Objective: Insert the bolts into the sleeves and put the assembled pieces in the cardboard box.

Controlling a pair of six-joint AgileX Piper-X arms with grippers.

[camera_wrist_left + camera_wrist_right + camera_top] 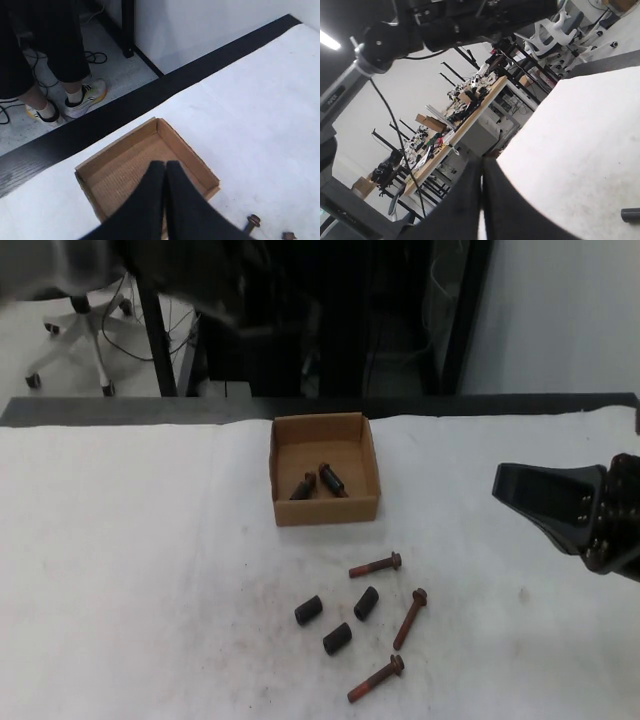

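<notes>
1. Nearest lies a rusty bolt [376, 678], at 5 o'clock from the box [325, 511]. Two more bolts [375, 565] [410, 618] and three sleeves [309, 610] [366, 602] [337, 638] lie loose on the desk [120, 570] between it and the box.
2. Two assembled pieces [331, 478] already lie inside the box.
3. Left gripper [165, 166] hangs over the box, its fingers pressed together on nothing.
4. Right gripper [503, 483] sits above the desk at 3 o'clock from the box, likewise closed and empty.
5. Handling, as a guess: the bolts are stiff, dense and apt to roll, so pinch one across the shank near its head. The sleeves are short, rigid and likely to roll too, so grip one across the middle and leave the bore ends free.
6. In the high view the whole spread and the box's contents can be seen. In the left wrist view the fingers cover that spot in the box. In the right wrist view one sleeve [630, 215] lies at the desk's edge of the picture.
</notes>
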